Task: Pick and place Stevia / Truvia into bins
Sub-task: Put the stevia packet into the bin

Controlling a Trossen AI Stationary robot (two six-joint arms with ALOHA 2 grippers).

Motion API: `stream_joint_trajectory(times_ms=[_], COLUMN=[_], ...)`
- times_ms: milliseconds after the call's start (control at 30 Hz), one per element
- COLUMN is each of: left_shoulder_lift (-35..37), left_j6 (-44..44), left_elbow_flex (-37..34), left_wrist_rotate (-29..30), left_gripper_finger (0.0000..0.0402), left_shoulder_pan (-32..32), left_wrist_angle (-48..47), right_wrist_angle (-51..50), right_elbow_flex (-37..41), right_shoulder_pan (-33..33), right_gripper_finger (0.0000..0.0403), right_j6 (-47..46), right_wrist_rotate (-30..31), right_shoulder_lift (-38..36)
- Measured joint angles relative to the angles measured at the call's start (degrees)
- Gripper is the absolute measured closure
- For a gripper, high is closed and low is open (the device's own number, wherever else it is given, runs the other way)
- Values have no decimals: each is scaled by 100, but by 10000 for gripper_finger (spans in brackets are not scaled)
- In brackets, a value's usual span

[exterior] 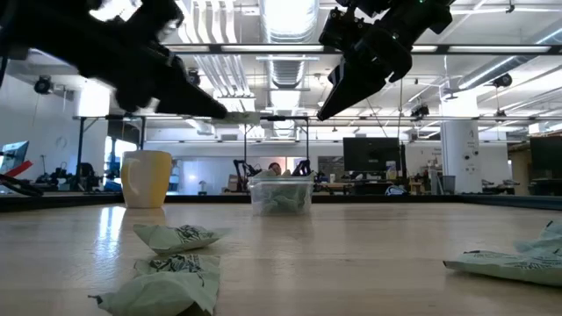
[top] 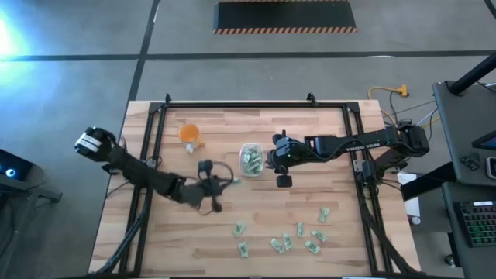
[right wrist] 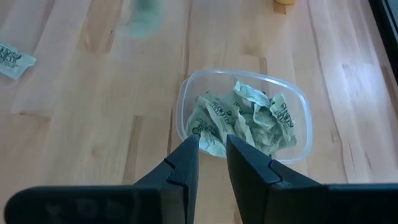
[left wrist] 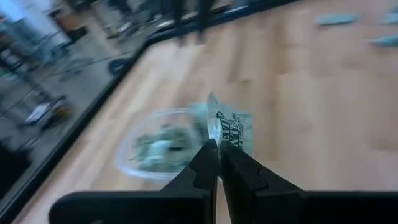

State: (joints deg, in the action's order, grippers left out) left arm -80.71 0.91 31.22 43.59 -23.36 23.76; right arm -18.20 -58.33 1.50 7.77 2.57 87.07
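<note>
The clear bin [top: 250, 159] stands on its base mid-table, with several crumpled green-and-white sachets [right wrist: 245, 121] inside. My left gripper [top: 226, 181] hangs just left of the bin and above the table, shut on one sachet [left wrist: 231, 127]. My right gripper [right wrist: 212, 144] hovers over the bin's right side, tilted down. Its fingers are a narrow gap apart with nothing between them. Several more sachets [top: 280, 243] lie flat on the wood toward the near edge. My left gripper pinches the sachet by its near end [left wrist: 219, 135] between the two fingertips. The fingers come from the table's left, slanting slightly down. The rest of the sachet sticks out past the tips toward the bin, lifted clear of the table.
An orange cup [top: 190, 133] stands at the far left of the bin. Black frame rails [top: 155, 124] run along the table's left, right and far sides. Loose sachets [exterior: 176, 237] lie close to the low camera. Bare wood lies between the bin and the near sachets.
</note>
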Motion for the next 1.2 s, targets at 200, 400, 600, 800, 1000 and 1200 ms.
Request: stream_joint_trajectory(times_ms=[200,400,600,800,1000,1200], left_shoulder_lift=[-151,-488,-1030,-1594,-1946,-2009], left_j6=[-37,-18,-27,-57,-207,-215], left_elbow_flex=[0,188,619,1063,1442,1733], left_wrist_rotate=[-72,-1057,-1776,-2320,-2381,-2453], left_gripper_finger=[402,402,401,401,401,401], left_shoulder_pan=[953,1874,2455,2762,2853,2875], left_wrist_angle=[348,774,784,440,-235,-897], right_wrist_angle=[-62,-360,-573,-686,-874,-883], right_elbow_flex=[0,0,0,0,0,0], right_shoulder_pan=[0,0,0,-1,-2,-2], right_gripper_finger=[325,326,335,329,327,335], right_j6=[23,21,7,-74,-181,-182], right_wrist_rotate=[0,4,9,8,7,4], right_shoulder_lift=[0,0,-2,-7,-9,-9])
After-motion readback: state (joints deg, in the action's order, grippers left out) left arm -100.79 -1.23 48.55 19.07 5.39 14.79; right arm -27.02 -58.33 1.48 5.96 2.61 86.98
